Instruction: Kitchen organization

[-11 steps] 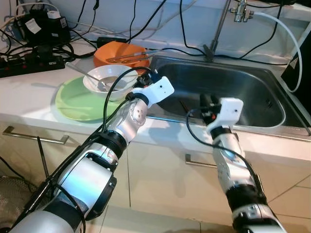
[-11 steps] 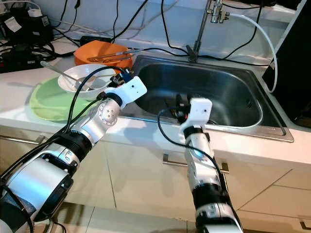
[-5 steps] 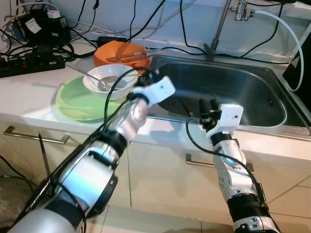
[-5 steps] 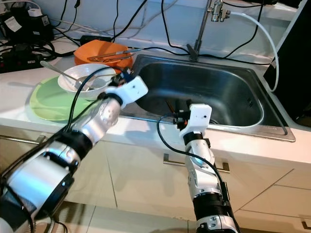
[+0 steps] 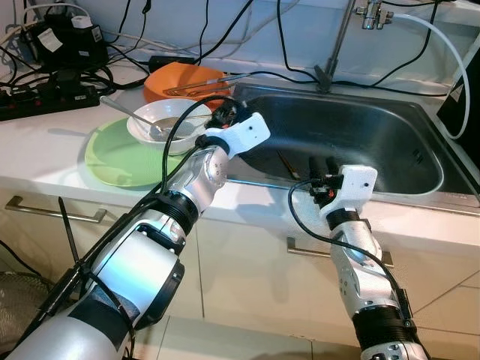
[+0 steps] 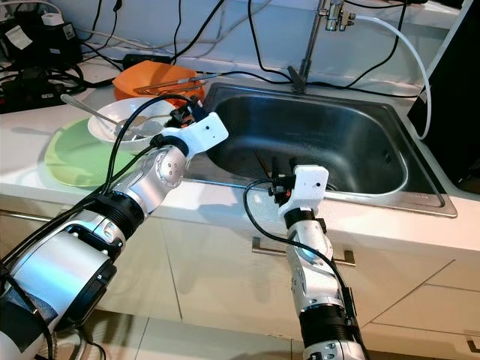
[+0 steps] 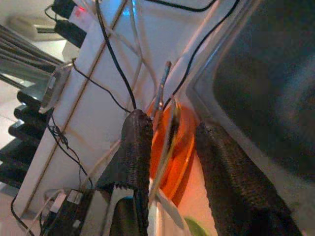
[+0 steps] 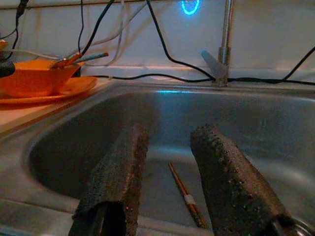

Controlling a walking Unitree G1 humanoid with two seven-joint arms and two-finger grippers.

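Note:
A white bowl [image 5: 161, 124] with a spoon [image 5: 124, 111] in it sits on a green plate [image 5: 112, 157] on the counter. Behind it an orange bowl [image 5: 184, 81] holds long utensils. My left gripper [image 5: 225, 115] hovers open beside the white bowl's right rim, and in the left wrist view the orange bowl [image 7: 172, 147] lies beyond its fingers [image 7: 130, 152]. My right gripper [image 5: 322, 166] is open over the front rim of the steel sink [image 5: 375, 127]. A pair of chopsticks [image 8: 184, 194] lies on the sink floor just ahead of it.
A faucet [image 5: 337, 45] rises behind the sink, with a white hose [image 5: 450, 60] curving down at the right. Black cables and a power strip [image 5: 45, 97] crowd the back left of the counter. Cabinet handles [image 5: 52, 211] sit below the counter edge.
My right gripper has sunk a little toward the sink's front rim. My left gripper has shifted slightly up toward the bowls. The dishes have not moved.

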